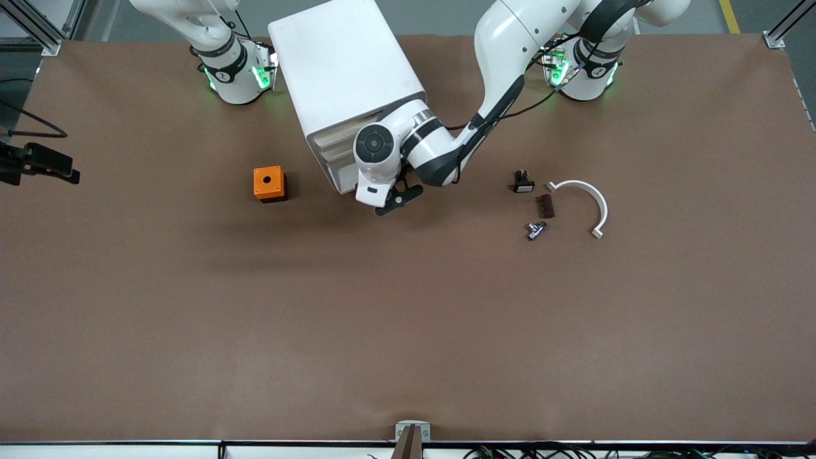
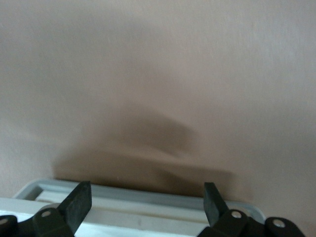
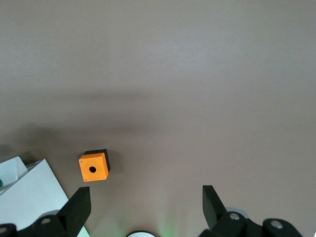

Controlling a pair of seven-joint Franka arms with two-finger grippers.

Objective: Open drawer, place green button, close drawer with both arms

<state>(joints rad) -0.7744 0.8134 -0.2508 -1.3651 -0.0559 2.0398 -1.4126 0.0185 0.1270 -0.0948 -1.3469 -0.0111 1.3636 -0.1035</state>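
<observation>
Left end effector (image 2: 147,210) gapes wide at the drawer (image 2: 148,217) front, upper middle; right end effector (image 3: 145,210) waits wide above the surface (image 1: 408,319).

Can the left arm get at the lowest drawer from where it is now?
Probably yes. The left gripper is open right at the drawer front of the cabinet, fingers astride its edge, nothing between them.

The drawer (image 1: 344,180), lowest in the white cabinet, cream-fronted, is closed; the button is hidden.
</observation>
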